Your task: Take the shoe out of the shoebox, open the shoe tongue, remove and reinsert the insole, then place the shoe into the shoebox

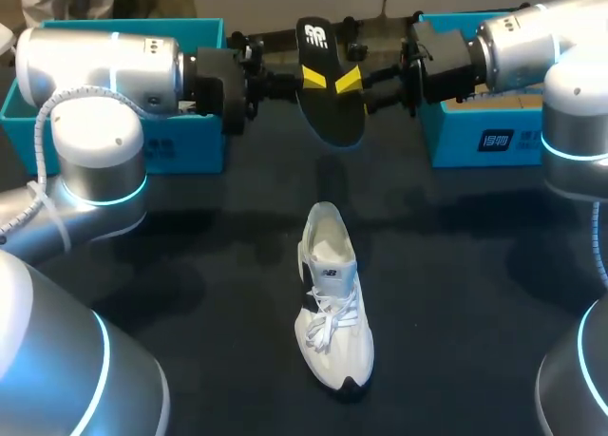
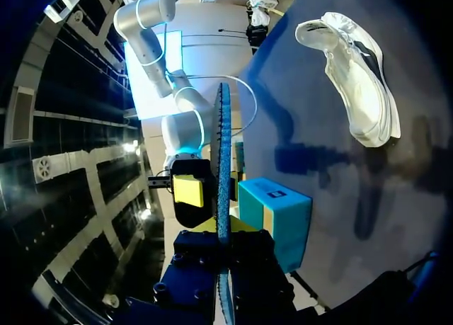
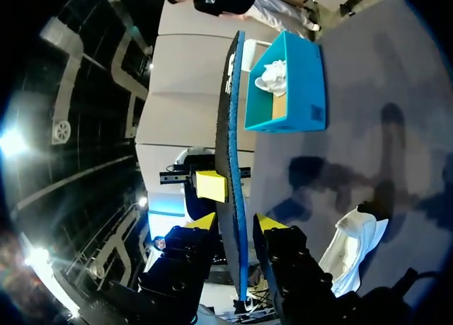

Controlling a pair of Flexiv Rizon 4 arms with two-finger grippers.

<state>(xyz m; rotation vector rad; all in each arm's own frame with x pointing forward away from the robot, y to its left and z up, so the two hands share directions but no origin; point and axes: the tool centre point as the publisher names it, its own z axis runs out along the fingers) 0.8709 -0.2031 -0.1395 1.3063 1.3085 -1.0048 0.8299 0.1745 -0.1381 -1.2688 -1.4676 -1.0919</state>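
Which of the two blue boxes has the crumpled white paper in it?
The blue box on the left arm's side: white paper lies inside. The other box shows none in view.

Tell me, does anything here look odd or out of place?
Yes: the black insole is out of the shoe, up in the air above the table, with the left gripper and right gripper at its two sides. The white sneaker stands on the table, outside the left shoebox and right shoebox, laces loose.

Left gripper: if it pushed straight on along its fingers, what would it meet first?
The insole sits between the left gripper's fingers; just past it, probably the right gripper, which faces it from the other side.
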